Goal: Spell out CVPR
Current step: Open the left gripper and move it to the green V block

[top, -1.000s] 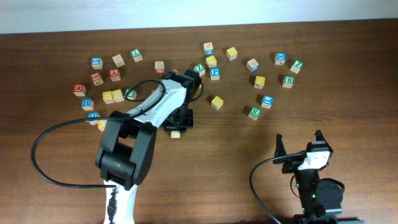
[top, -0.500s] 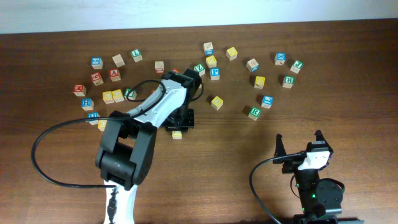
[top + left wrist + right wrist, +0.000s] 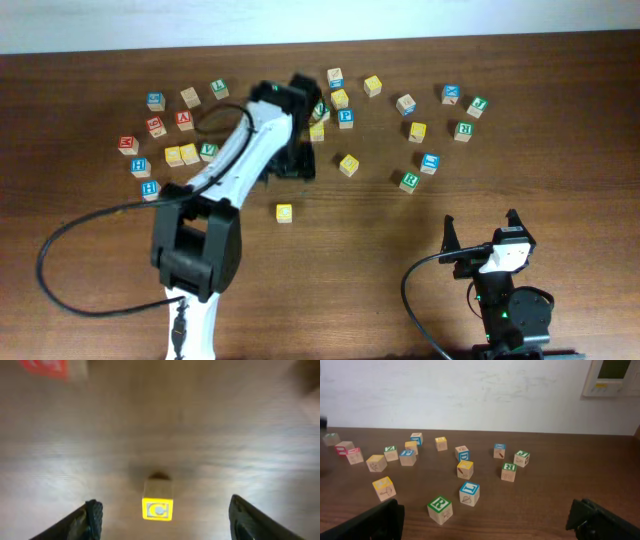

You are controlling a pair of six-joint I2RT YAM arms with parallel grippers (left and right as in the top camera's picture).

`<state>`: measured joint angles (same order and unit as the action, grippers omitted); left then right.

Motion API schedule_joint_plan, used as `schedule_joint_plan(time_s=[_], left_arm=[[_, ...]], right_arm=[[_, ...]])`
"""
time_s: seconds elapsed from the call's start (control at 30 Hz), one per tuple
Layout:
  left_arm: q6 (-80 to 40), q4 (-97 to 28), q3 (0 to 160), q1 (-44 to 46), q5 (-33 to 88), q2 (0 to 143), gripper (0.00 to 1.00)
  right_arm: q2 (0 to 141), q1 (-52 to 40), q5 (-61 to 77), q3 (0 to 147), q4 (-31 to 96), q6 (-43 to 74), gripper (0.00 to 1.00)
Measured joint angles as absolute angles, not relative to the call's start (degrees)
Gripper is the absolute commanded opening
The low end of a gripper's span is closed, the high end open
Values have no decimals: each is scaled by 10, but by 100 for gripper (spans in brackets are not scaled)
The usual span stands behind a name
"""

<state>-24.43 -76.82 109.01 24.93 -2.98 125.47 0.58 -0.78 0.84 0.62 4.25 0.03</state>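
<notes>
The yellow C block rests alone on the dark wood table, letter up. My left gripper hangs above it, open, with both fingers well clear of the block's sides. Behind the left arm sit the blue P block and the green V block, the V partly covered by the arm. A green R block lies to the right. My right gripper is parked near the front right, open and empty.
Several other letter blocks are scattered along the back of the table, left and right. A blue L block stands beside the R. A red block shows blurred at the top of the left wrist view.
The left gripper has opened and let go of the C block, then lifted and pulled back toward the far blocks. The C block stays on the table. The right arm has not moved.
</notes>
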Motion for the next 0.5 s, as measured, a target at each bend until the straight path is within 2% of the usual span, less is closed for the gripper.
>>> schedule_joint_plan(time_s=[0.07,0.1,0.27,0.37,0.5], left_arm=[[-236,-831,1190,230,-40,1254,97],[-236,-849,1219,218,-48,1254,99],[-232,-821,1263,100,-47,1254,99],[-232,-759,1263,101,-25,1254,99],[-232,-740,1263,108,-19,1266,99]], right_arm=[[6,-8,9,6,43,0,98],[6,-8,8,6,43,1,98],[6,-8,8,6,43,0,98],[6,-8,8,6,43,0,98],[6,-8,8,6,43,1,98]])
